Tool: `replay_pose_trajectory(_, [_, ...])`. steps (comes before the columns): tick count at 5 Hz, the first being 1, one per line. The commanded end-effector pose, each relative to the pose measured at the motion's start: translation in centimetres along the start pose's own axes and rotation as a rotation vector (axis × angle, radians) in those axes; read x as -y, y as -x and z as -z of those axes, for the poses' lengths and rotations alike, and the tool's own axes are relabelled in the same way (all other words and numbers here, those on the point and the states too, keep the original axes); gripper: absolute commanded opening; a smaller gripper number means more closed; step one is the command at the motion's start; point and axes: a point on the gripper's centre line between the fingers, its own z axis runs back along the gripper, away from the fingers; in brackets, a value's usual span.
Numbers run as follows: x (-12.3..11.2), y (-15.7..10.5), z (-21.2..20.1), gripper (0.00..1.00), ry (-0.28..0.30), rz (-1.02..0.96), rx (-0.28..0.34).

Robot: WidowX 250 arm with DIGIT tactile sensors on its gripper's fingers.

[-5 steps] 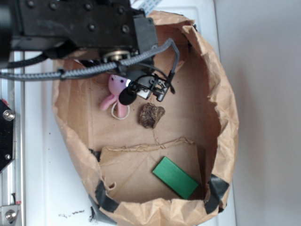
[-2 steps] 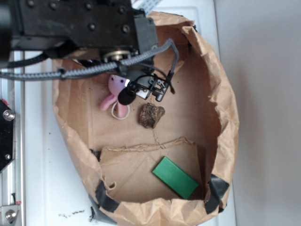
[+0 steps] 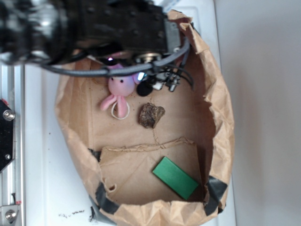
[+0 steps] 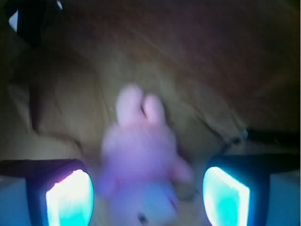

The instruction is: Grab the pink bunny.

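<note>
The pink bunny (image 3: 117, 92) lies in the upper left of the brown paper bag (image 3: 221, 117), with its white ring (image 3: 120, 111) by its ears. My gripper (image 3: 128, 71) hangs just above the bunny's head end, partly hidden under the blurred black arm. The wrist view is blurred too. There the pink bunny (image 4: 141, 160) sits between my two glowing fingers (image 4: 70, 197), and my gripper (image 4: 148, 200) is open, the pads wide apart and not touching the plush.
A brown lumpy rock (image 3: 151, 115) lies just right of the bunny. A flat green block (image 3: 175, 177) rests on a folded paper flap (image 3: 136, 165) near the bag's front. The crumpled bag walls stand high all round.
The arm has shifted up and to the right in the exterior view and now shows motion blur. More of the bunny's head is uncovered. Bunny, rock and block have not moved.
</note>
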Motion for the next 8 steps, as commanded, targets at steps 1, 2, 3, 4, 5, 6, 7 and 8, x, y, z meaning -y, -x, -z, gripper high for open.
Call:
replay_pose_trajectory(1, [1.5,-1.4,-1.0,1.0,0.076,0.057,0.075])
replay_pose_trajectory(2, [2.4,-1.1,-0.5,1.0,0.076,0.089,0.064])
replay_pose_trajectory(3, [4.4,-0.6,0.6,1.0,0.064,0.142,0.048])
replay_pose_trajectory(4, [2.8,0.9,1.0,1.0,0.048,0.176,0.066])
replay_pose_trajectory(5, [3.7,0.4,0.9,1.0,0.048,0.192,0.059])
replay_pose_trajectory(6, [4.7,-1.0,1.0,1.0,0.03,0.194,0.07])
replay_pose_trajectory(7, [5.8,-2.3,0.3,1.0,0.042,0.168,0.037])
replay_pose_trajectory(8, [6.5,-2.2,-1.1,1.0,0.111,0.153,0.016])
